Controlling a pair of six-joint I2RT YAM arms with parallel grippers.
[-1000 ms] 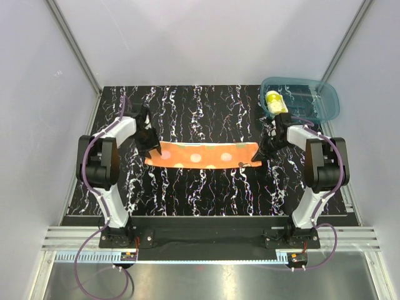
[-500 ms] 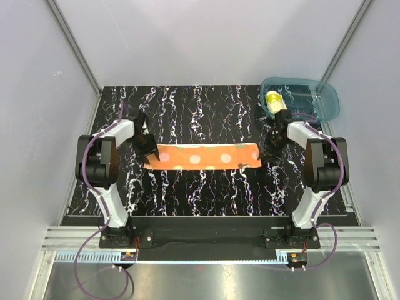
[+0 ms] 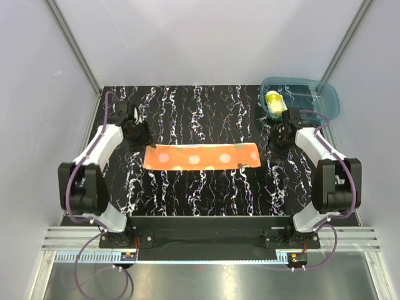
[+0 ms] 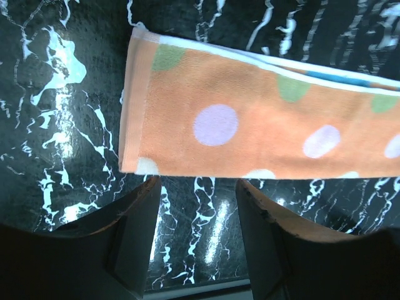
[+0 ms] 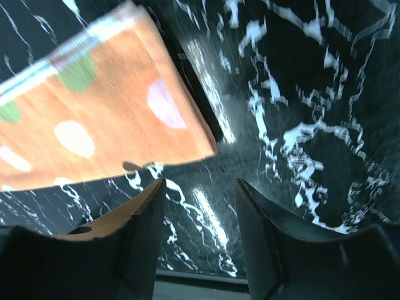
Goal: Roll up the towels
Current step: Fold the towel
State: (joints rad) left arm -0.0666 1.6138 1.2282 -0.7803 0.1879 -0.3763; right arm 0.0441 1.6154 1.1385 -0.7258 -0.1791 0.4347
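while beyond right tool (image 3: pixel 280 140), bin (image 3: pixel 326 95) with yellow towel (image 3: pixel 274 102)

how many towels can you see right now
2. The orange towel lies flat as a long strip mid-table. The yellow towel sits bundled in the teal bin at the far right corner. The bin is translucent, and no other towel shows inside.

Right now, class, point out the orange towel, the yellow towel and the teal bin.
orange towel (image 3: pixel 201 156): top external view, middle of the flat strip.
yellow towel (image 3: pixel 274 102): top external view, centre of the bundle inside the bin.
teal bin (image 3: pixel 315 100): top external view, bare floor right of the towel.
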